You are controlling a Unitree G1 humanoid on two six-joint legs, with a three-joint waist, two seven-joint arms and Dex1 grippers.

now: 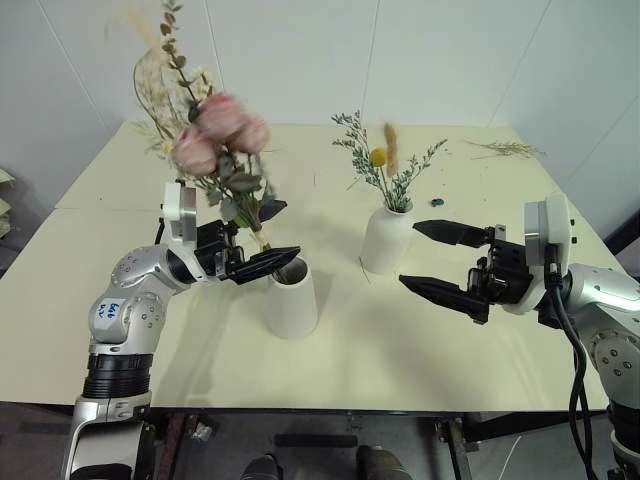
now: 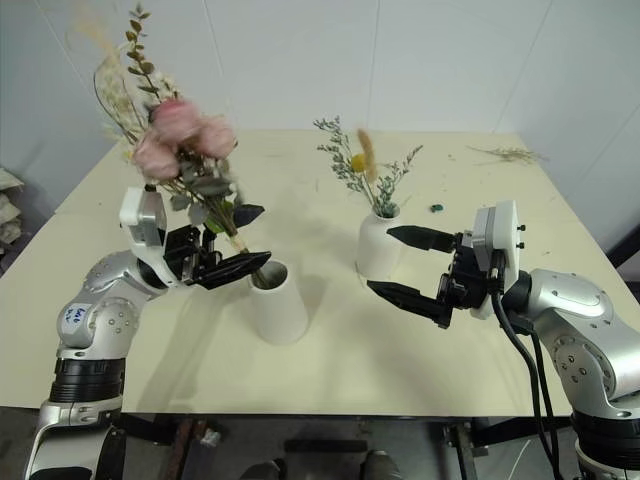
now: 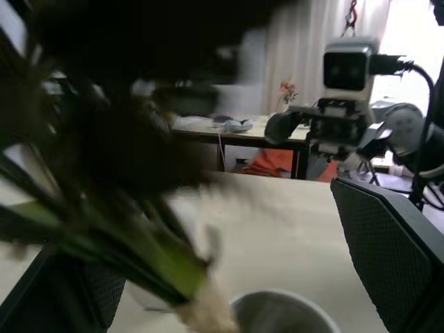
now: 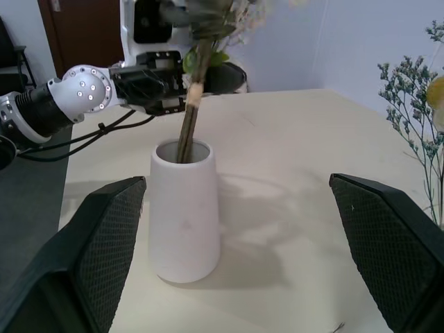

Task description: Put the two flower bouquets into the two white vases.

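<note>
The big rose bouquet (image 1: 218, 135) stands with its stems inside the tapered white vase (image 1: 291, 297), leaning toward your left. The thin sprig bunch (image 1: 385, 165) with its yellow ball flower sits in the rounded narrow-necked vase (image 1: 387, 239), farther back and to your right on the pale worktop (image 1: 420, 340). Your left gripper (image 1: 262, 264) is at the bouquet's stems just above the vase mouth, fingers released. Your right gripper (image 1: 432, 258) hovers beside the rounded vase, fingers spread wide and empty.
</note>
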